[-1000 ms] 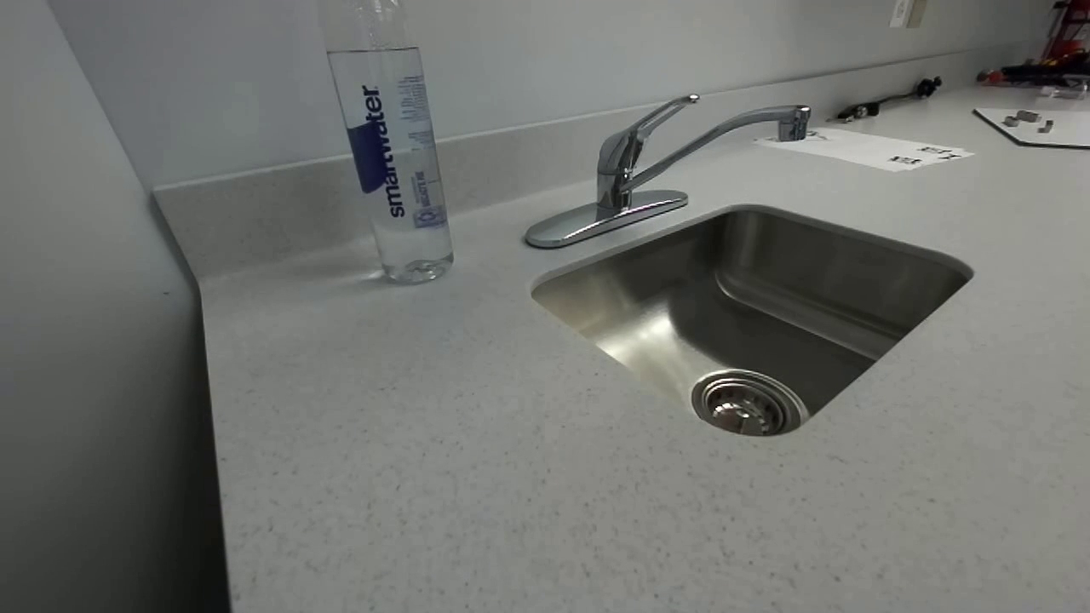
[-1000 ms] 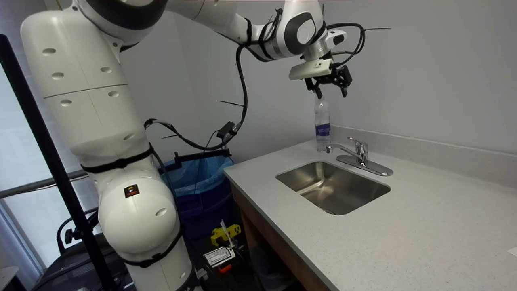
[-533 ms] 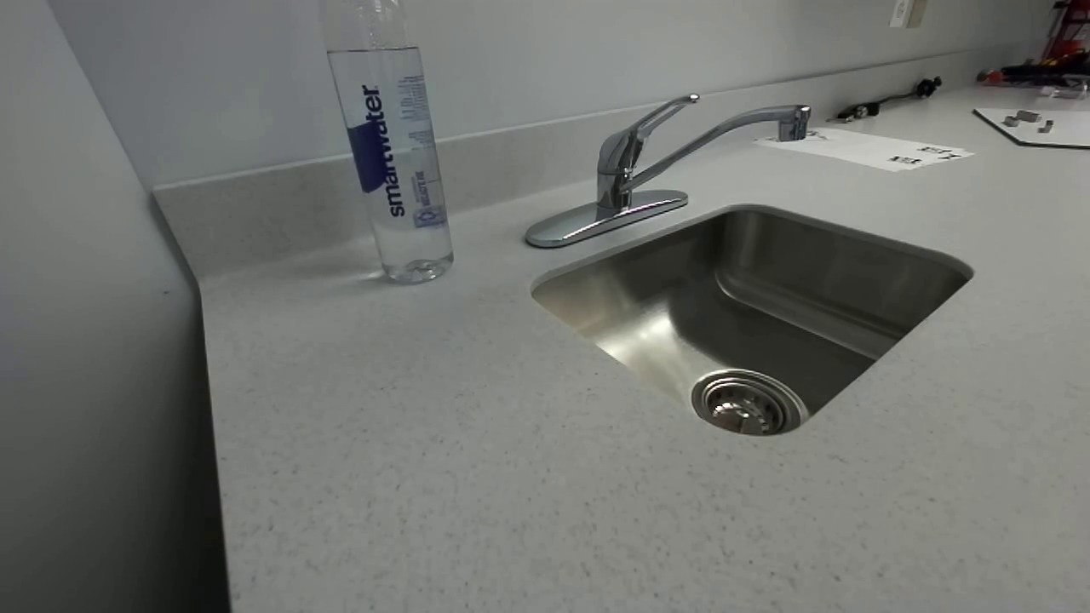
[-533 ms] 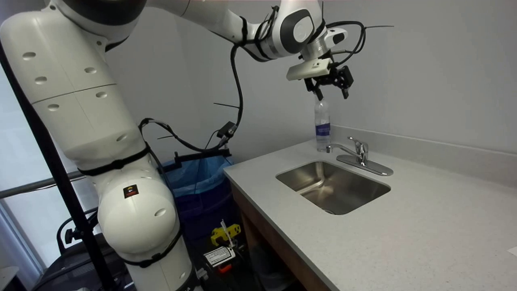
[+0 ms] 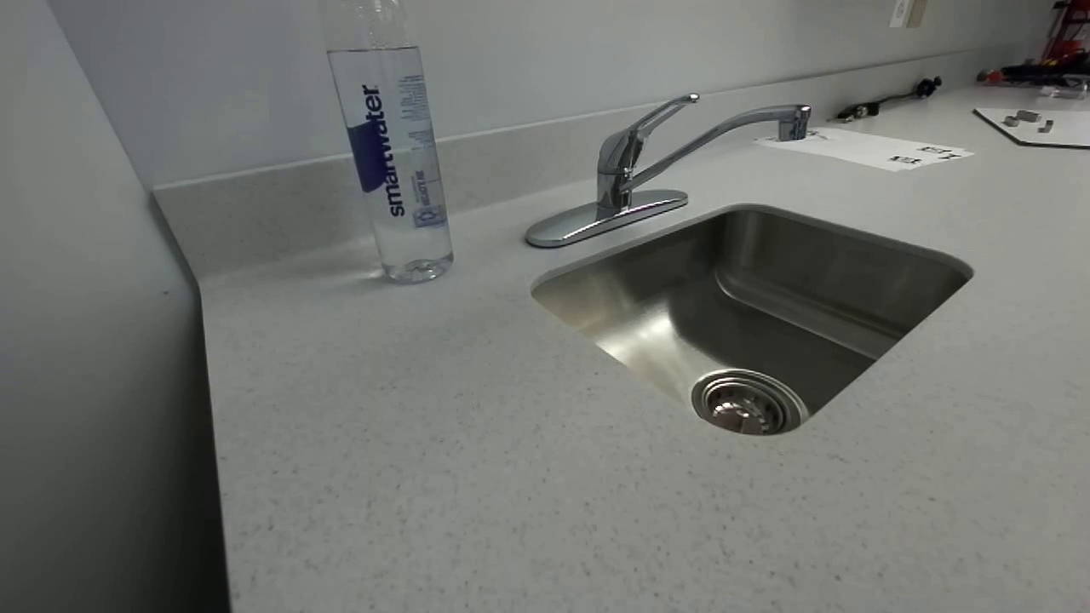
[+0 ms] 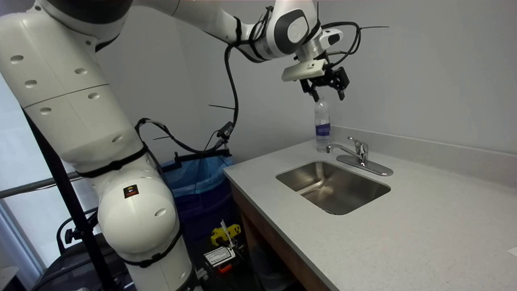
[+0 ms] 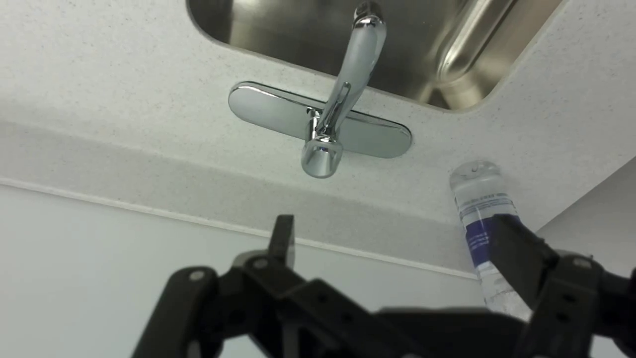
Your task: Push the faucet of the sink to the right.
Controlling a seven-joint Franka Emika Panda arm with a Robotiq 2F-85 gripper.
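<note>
The faucet [image 5: 615,162] is chrome, with a slim curved spout, a lever handle and an oval base plate. It also shows in an exterior view [image 6: 362,151], its spout pointing left, and in the wrist view [image 7: 357,64], its spout reaching over the sink. The sink [image 5: 766,315] is a steel basin in the counter; it also shows in an exterior view [image 6: 331,186] and, partly, in the wrist view [image 7: 298,35]. My gripper [image 6: 328,97] is high above the counter, apart from the faucet. In the wrist view my gripper [image 7: 392,221] has its fingers wide apart with nothing between them.
A tall clear water bottle [image 5: 396,170] stands beside the faucet, near the counter's end. In the wrist view the right finger partly covers the bottle [image 7: 477,194]. A low backsplash and wall run behind the faucet. Papers [image 5: 864,149] lie farther along the counter.
My gripper has moved slightly left in the exterior view that shows it, and the arm's elbow has swung left. The faucet and bottle have not moved.
</note>
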